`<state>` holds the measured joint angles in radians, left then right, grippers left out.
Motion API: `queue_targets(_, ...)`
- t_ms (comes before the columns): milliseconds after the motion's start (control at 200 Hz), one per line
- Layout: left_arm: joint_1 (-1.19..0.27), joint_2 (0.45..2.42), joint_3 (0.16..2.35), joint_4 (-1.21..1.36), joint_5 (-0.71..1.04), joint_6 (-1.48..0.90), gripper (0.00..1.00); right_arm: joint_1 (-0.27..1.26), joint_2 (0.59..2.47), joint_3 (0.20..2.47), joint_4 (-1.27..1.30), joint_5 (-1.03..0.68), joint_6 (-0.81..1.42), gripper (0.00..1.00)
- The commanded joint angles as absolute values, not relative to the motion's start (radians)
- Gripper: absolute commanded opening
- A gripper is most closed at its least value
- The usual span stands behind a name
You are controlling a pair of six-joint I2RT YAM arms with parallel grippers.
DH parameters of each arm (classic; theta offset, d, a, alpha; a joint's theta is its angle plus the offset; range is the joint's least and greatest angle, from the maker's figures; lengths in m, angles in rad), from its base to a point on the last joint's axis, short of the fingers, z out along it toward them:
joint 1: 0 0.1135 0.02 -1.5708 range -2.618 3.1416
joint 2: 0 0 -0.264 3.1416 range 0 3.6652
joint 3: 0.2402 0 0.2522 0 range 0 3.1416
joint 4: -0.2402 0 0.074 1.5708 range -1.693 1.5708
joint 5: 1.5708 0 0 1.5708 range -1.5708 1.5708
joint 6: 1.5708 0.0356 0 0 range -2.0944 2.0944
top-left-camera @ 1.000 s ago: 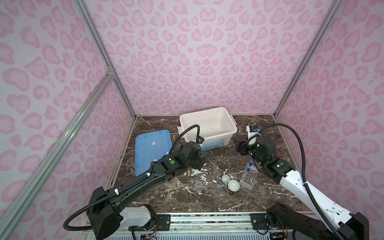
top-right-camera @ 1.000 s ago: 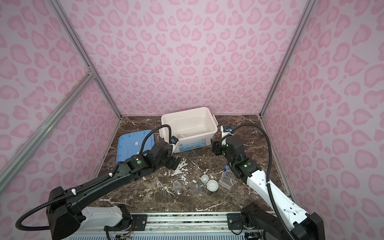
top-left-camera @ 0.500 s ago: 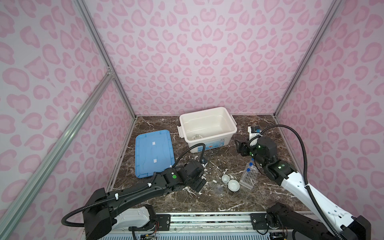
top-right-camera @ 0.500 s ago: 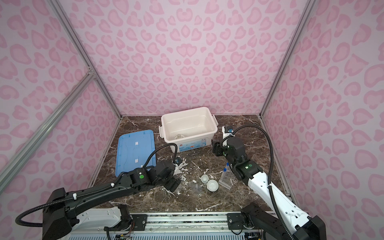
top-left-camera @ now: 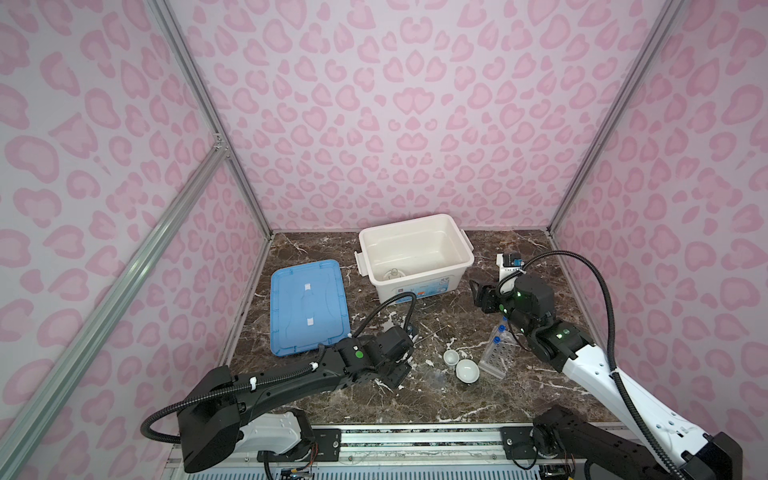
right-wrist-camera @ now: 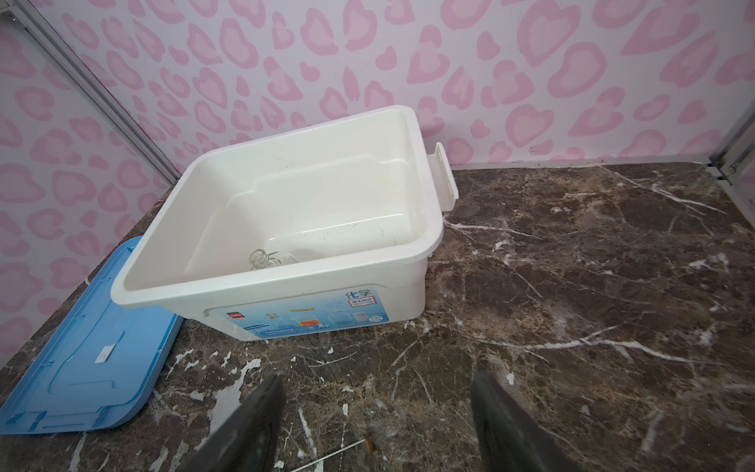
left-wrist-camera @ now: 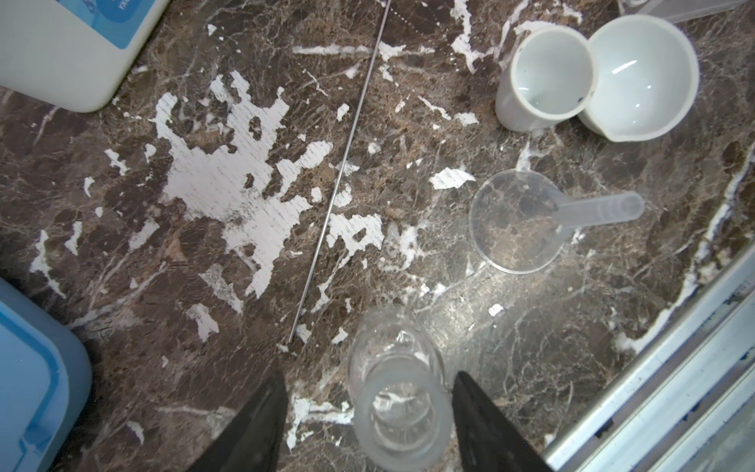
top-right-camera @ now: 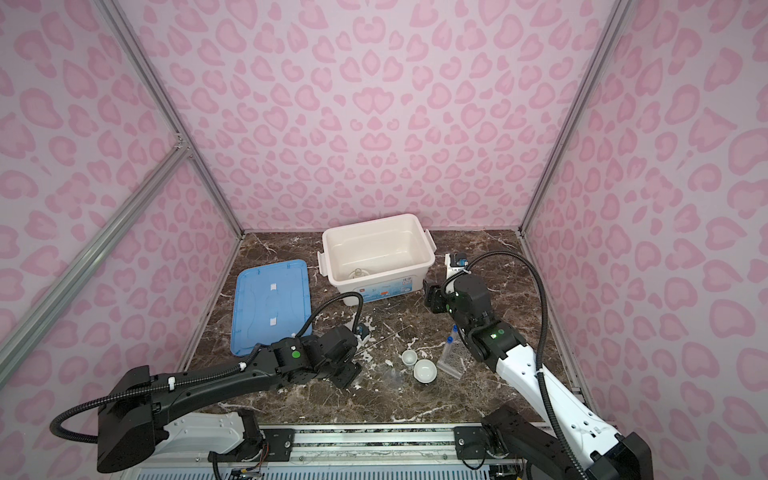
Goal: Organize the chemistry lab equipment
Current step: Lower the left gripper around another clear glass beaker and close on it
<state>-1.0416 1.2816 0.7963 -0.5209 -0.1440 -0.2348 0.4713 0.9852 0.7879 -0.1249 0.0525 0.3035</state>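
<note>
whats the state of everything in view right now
box: open, holds one flask
lid: off, flat on table
left tool: open around upright second flask
right tool: open, empty
dishes: upright, empty, side by side
funnel: lying on table
rack: holds capped tubes

The tabletop is marble-patterned, its finish flaked to white patches. The box is smooth, glossy white plastic and the lid is matt blue plastic. The flask is clear glass. The cup and bowl are glossy white ceramic, and the rod is thin metal.
</note>
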Motion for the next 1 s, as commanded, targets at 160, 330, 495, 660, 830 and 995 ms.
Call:
queue_targets(160,-1.041,1.294,0.795,-0.515,-0.134,-0.239,0.62,0.474,0.994,0.778,-0.103,0.047,0.317,0.74)
queue_targets(330,-1.042,1.307,0.796,-0.514,-0.127,-0.238,0.62,0.474,1.002,0.781,-0.102,0.043,0.317,0.74)
queue_targets(495,-1.042,1.313,0.798,-0.516,-0.132,-0.234,0.59,0.473,1.0,0.779,-0.101,0.046,0.317,0.74)
queue_targets(660,-1.042,1.312,0.799,-0.516,-0.133,-0.236,0.54,0.474,0.999,0.773,-0.1,0.045,0.317,0.74)
queue_targets(830,-1.042,1.325,0.799,-0.516,-0.129,-0.233,0.51,0.473,0.999,0.775,-0.1,0.046,0.317,0.74)
queue_targets(995,-1.042,1.333,0.801,-0.515,-0.129,-0.231,0.46,0.473,0.996,0.773,-0.1,0.051,0.314,0.74)
